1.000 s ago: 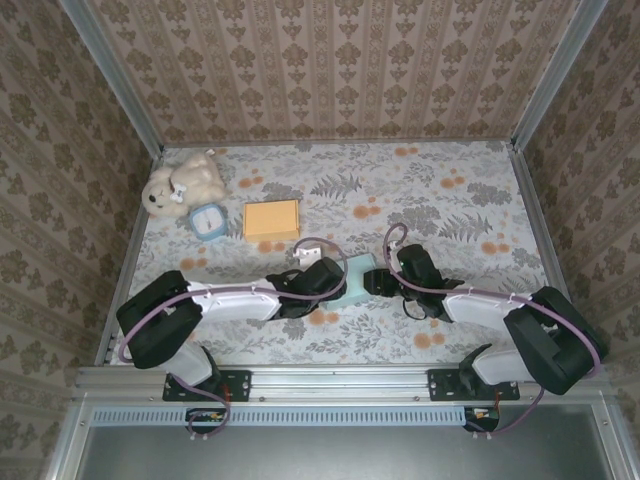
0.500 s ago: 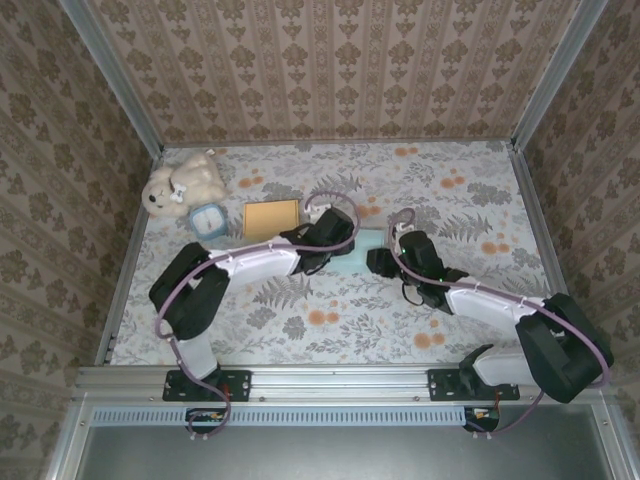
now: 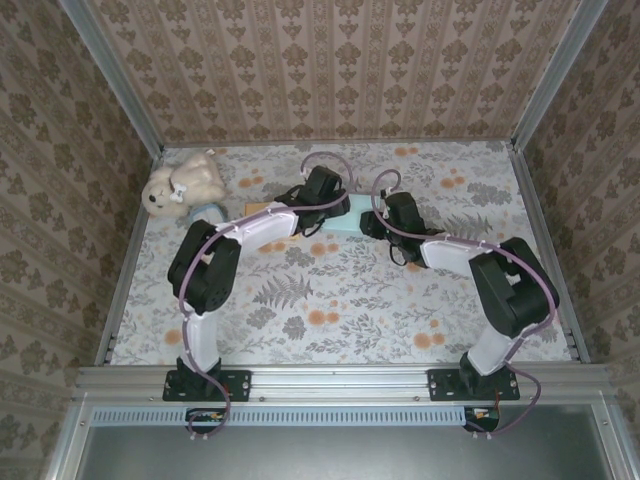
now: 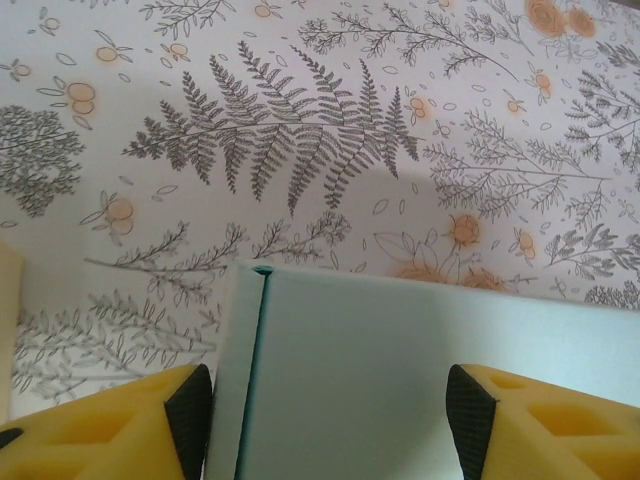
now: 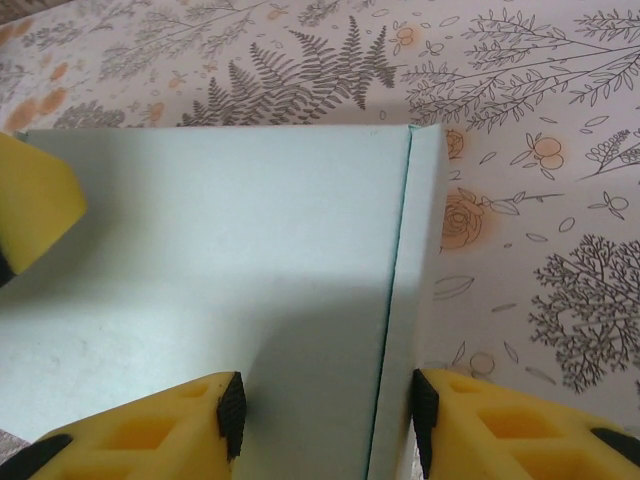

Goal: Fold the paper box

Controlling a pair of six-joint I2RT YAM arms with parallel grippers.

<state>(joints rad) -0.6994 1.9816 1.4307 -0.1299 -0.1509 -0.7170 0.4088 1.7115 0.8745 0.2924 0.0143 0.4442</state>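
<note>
The paper box (image 3: 357, 216), pale blue and closed, is held up a little over the far middle of the table between both grippers. My left gripper (image 3: 334, 206) reaches it from the left and my right gripper (image 3: 380, 220) from the right. In the left wrist view the left gripper (image 4: 330, 410) stands open: one pad (image 4: 190, 415) is against the box's (image 4: 400, 370) left side wall, the other over the lid. In the right wrist view the right gripper (image 5: 325, 415) is open too, one pad (image 5: 424, 410) at the box's (image 5: 220, 260) right side strip, the other above the lid.
A cream teddy bear (image 3: 183, 182) sits at the back left with a small blue clock (image 3: 206, 209) beside it. A yellow pad (image 3: 258, 211) lies partly under my left arm. The back wall (image 3: 330, 70) is close behind the box.
Both arms have stretched away from the near middle toward the back wall, and the box has travelled with them. The left arm now covers part of the yellow pad and clock.
</note>
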